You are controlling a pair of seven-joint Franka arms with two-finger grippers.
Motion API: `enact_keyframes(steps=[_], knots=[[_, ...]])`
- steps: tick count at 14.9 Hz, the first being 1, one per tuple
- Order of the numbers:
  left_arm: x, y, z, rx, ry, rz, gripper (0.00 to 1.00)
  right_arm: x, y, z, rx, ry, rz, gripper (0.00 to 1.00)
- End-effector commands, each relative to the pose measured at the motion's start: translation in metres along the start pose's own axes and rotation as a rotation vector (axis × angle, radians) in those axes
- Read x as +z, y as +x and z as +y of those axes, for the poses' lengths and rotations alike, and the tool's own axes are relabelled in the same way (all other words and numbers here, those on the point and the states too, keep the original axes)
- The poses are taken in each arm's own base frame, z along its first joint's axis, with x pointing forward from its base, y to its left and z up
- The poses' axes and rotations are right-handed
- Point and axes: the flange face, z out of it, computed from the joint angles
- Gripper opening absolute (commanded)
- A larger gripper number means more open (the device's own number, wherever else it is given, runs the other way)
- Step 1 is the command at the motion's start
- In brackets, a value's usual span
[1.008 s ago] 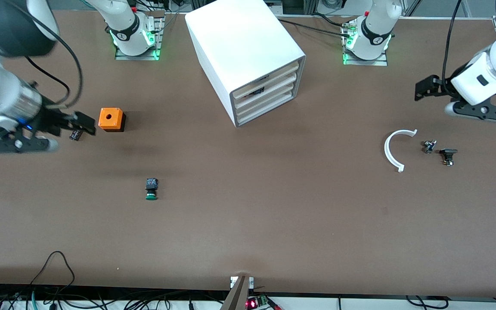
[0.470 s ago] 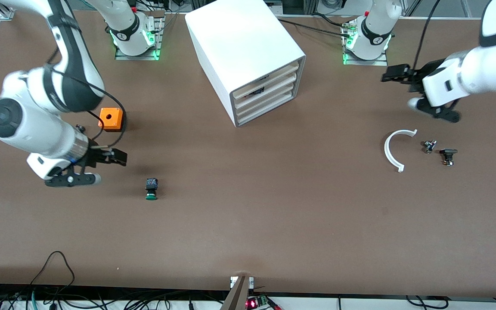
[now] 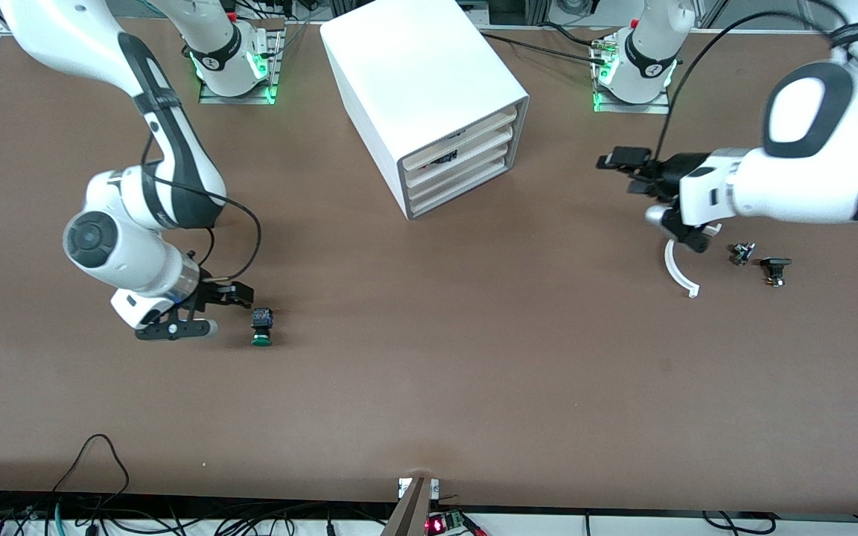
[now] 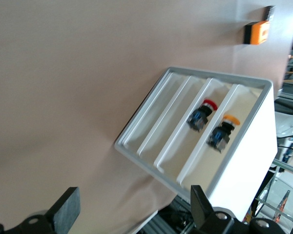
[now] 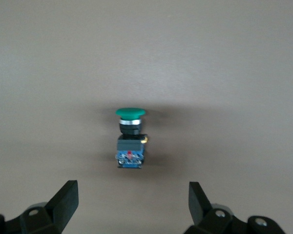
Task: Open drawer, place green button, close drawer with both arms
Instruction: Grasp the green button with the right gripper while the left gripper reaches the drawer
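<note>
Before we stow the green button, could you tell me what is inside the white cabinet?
Inside the cabinet, two push-buttons lie on its shelves: a red-capped one and an orange-capped one. The rest shows nothing; deeper parts are hidden.

From my left wrist camera I see the big white plastic cabinet point(image 4: 244, 161) on the brown table point(image 4: 63, 97), its open face of stacked shallow white drawer trays point(image 4: 185, 131) turned toward me. In two of the trays lie push-buttons with dark bodies, one with a red cap point(image 4: 202, 112) and one with an orange-yellow cap point(image 4: 222, 132). The left gripper point(image 4: 132, 214) shows its two black fingertips point(image 4: 66, 210) spread wide apart with nothing between them, and well apart from the cabinet an orange cube point(image 4: 257, 32) sits on the table with a small black part point(image 4: 269, 12) just beside it.
</note>
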Motion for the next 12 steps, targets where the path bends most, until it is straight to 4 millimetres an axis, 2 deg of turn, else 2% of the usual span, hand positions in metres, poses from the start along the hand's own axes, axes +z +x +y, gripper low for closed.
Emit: enact_keyframes(steps=[1,3,5,7,10,12], knots=[[0.047,0.006,-0.024,0.069,-0.089,0.035,0.99,0.032,-0.001,-0.018,-0.026,0.023,0.007,1.0],[0.077,0.015,-0.046,0.107,-0.175,0.038,0.98,0.055,-0.002,-0.019,-0.027,0.024,-0.004,1.0],[0.102,0.019,-0.068,0.132,-0.263,0.061,0.96,0.071,-0.004,-0.017,-0.04,0.017,-0.023,1.0],[0.131,0.016,-0.083,0.099,-0.334,0.078,0.91,0.074,-0.004,-0.015,-0.043,0.018,-0.026,1.0],[0.189,0.009,-0.104,0.102,-0.452,0.097,0.84,0.089,-0.006,-0.013,-0.039,0.018,-0.04,1.0],[0.216,0.003,-0.116,0.114,-0.518,0.12,0.79,0.094,-0.006,-0.009,-0.034,0.018,-0.041,0.98]])
